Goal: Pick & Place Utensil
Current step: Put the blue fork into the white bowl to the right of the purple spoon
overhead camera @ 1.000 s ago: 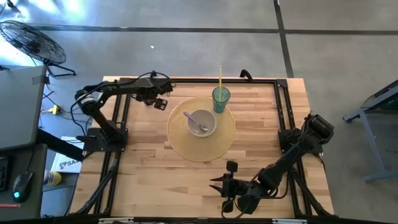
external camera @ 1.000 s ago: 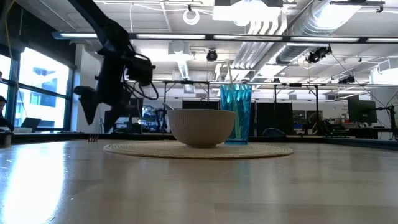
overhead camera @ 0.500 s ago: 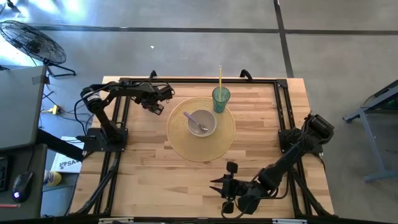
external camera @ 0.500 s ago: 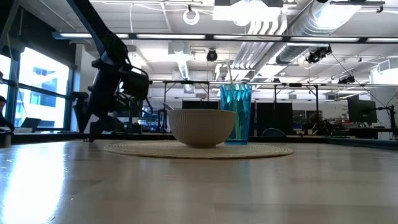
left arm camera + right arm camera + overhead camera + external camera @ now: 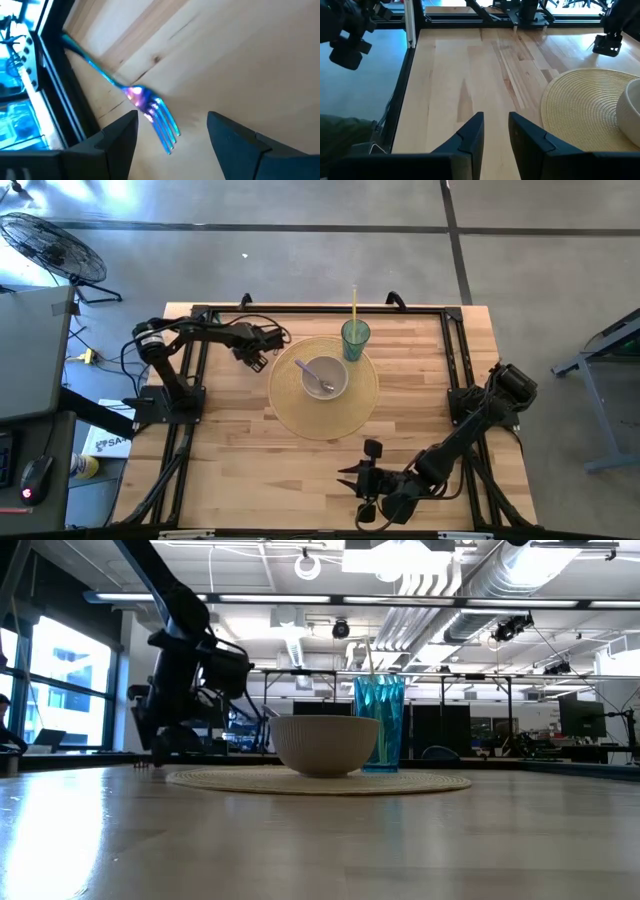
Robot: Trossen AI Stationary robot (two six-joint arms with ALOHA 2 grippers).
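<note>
Bare wood lies on both sides of the fork on the table, between the left gripper's spread fingers. The frame rail crowds the handle end; the mat, bowl and cup stand near.

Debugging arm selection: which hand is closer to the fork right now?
Left. The left hand hangs open right over the fork, by the table's far-left rail. The right hand waits at the near edge, across the placemat from it.
</note>
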